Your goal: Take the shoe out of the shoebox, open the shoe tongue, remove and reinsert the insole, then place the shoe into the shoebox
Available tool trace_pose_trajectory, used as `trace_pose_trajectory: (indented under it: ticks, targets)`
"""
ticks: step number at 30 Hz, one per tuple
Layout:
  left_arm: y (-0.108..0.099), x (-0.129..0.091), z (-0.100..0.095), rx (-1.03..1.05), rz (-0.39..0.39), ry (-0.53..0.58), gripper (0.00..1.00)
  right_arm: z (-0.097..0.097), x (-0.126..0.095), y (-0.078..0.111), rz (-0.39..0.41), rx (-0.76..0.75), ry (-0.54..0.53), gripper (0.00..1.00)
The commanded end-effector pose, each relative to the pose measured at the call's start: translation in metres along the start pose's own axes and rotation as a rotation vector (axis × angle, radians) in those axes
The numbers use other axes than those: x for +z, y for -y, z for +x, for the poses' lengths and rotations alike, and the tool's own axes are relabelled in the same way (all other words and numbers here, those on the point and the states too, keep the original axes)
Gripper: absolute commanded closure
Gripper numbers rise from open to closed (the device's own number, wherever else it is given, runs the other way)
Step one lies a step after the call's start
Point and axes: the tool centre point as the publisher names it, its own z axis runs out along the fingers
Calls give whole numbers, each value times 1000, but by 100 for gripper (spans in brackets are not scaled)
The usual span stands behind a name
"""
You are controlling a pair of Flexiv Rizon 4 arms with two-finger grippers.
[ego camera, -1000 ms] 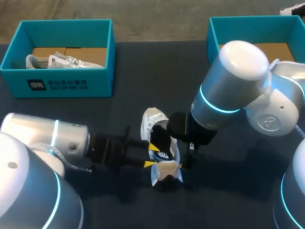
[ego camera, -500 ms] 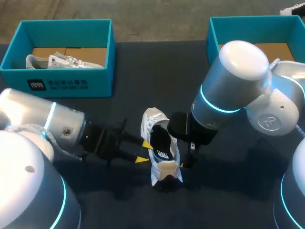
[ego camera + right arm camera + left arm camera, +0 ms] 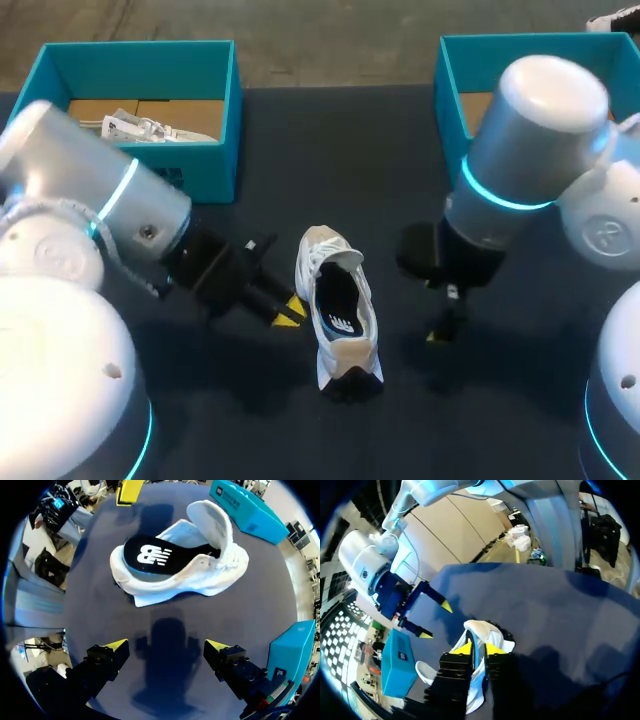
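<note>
Head view:
shoe (image 3: pixel 337 312): white, upright on sole on dark table (image 3: pixel 330 150), mid-table, outside both boxes
tongue (image 3: pixel 325 243): lifted clear of the opening
insole (image 3: pixel 338 308): black w/ white logo, seen lying inside the shoe
left gripper (image 3: pixel 287 311): just beside the shoe's left flank, apart from it; tips close together, nothing held
right gripper (image 3: pixel 440 330): near the shoe's right side, well clear of it; both yellow tips seen, spread wide
left shoebox (image 3: pixel 140 45): teal, far left corner, second white shoe (image 3: pixel 140 127) lying in it
right shoebox (image 3: pixel 452 70): teal, far right, partly hidden by right arm

Left wrist view:
left gripper (image 3: pixel 479 649): only a narrow gap betw. fingers, nothing gripped; shoe (image 3: pixel 495 632) ahead of tips
right gripper (image 3: pixel 436 621): beyond the shoe, fingers spread wide

Right wrist view:
right gripper (image 3: pixel 167 647): spread wide, bare table betw. fingers, no contact w/ anything
shoe (image 3: pixel 185 570): ahead of the fingers, side-on, insole logo visible, tongue (image 3: pixel 210 522) raised
left shoebox (image 3: pixel 250 510): beyond the shoe
</note>
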Motion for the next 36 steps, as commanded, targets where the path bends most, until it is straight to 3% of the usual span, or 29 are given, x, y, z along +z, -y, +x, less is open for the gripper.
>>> trace_pose_trajectory:
  ticks: [1,19,26,36]
  targets:
    - [9,-12,-4,35,-19,-347,100,7,-19,28,-25,-2,8,0]
    - [10,-14,-4,39,-16,-370,100,7,-19,28,-25,-2,8,0]
    - [9,-12,-14,164,-36,-470,100,5,-33,63,-31,28,-22,0]
    - [7,-4,-30,307,-95,-647,100,4,-39,88,-75,24,-34,0]
